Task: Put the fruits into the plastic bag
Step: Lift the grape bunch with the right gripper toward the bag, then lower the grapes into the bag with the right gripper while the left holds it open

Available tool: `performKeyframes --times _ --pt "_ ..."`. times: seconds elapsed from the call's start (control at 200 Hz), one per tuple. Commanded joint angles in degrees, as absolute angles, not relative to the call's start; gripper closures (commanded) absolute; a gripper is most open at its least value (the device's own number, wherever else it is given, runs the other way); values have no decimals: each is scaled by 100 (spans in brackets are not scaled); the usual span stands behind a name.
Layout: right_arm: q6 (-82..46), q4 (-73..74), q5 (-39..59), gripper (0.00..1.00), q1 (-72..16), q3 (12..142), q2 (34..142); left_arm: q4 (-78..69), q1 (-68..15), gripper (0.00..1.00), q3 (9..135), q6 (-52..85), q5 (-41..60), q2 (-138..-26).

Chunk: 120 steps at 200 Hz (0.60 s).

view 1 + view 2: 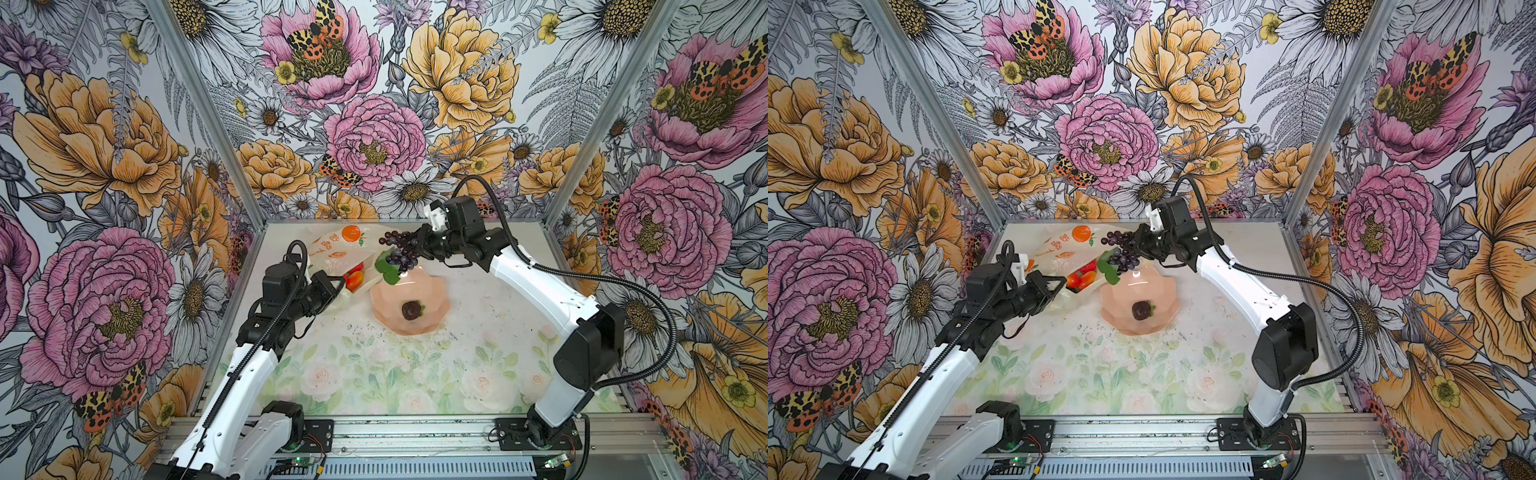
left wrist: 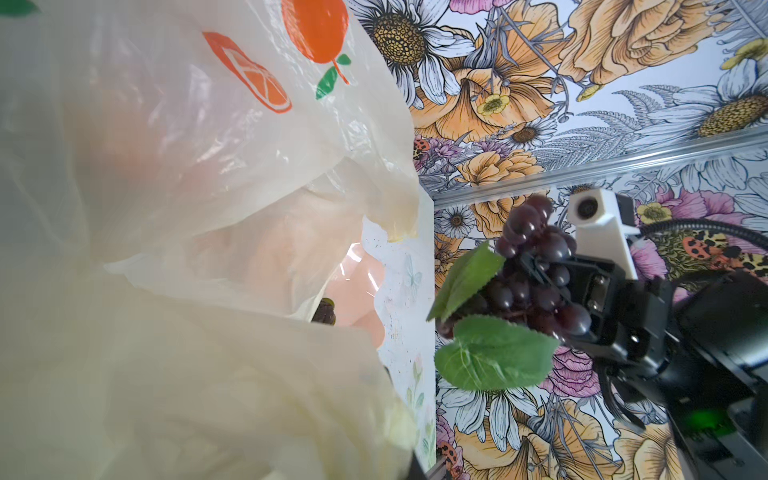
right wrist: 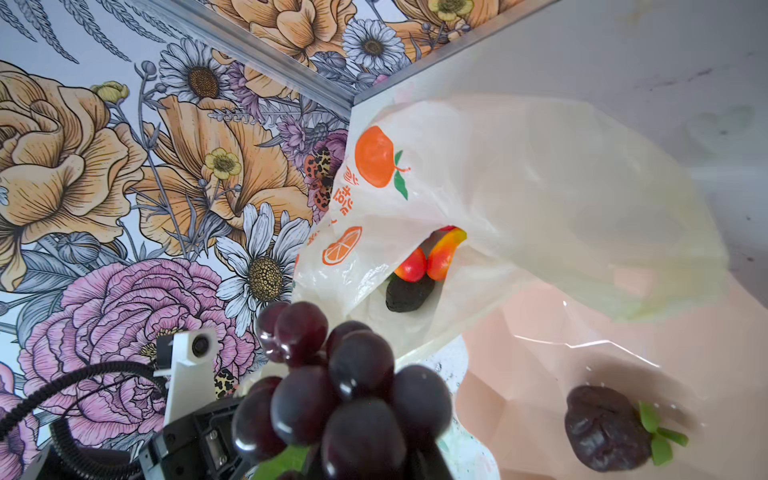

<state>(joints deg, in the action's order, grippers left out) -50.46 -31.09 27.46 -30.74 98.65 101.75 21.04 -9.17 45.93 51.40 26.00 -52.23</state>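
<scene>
Pale-yellow plastic bag (image 1: 332,249), red fruits (image 1: 354,279) inside, is pinched at its mouth, left of centre, by the closed jaws of the left gripper (image 1: 338,286); just right, the grape bunch (image 1: 398,249) is clamped in the right gripper (image 1: 417,246) over the pink bowl (image 1: 434,301).

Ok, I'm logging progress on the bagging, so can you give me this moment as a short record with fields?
left gripper: shut on the plastic bag at its mouth edge
right gripper: shut on the grape bunch, held up over the far rim of the pink bowl, beside the bag mouth
in bag: red fruits, dark avocado
in bowl: one dark fruit with green leaves
not yet bagged: grape bunch, dark fruit
</scene>
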Motion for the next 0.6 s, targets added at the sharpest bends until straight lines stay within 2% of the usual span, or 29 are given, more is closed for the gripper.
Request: performKeyframes --times 0.0,0.21,0.42,0.595 --pt "-5162 -2982 2803 81 -3247 10262 10722 1994 -943 100 4881 4898 2632 -5167" --pt "-5150 -2976 3090 81 -3493 10659 11358 1947 -1097 100 5089 4816 2571 -5248" --pt "-5452 -2997 4319 81 -3656 11106 11945 1914 -1091 100 5041 4758 2738 -5246" --pt "-5463 -3388 4622 81 -3689 11525 12226 2107 -1242 100 5268 4402 3187 -5438"
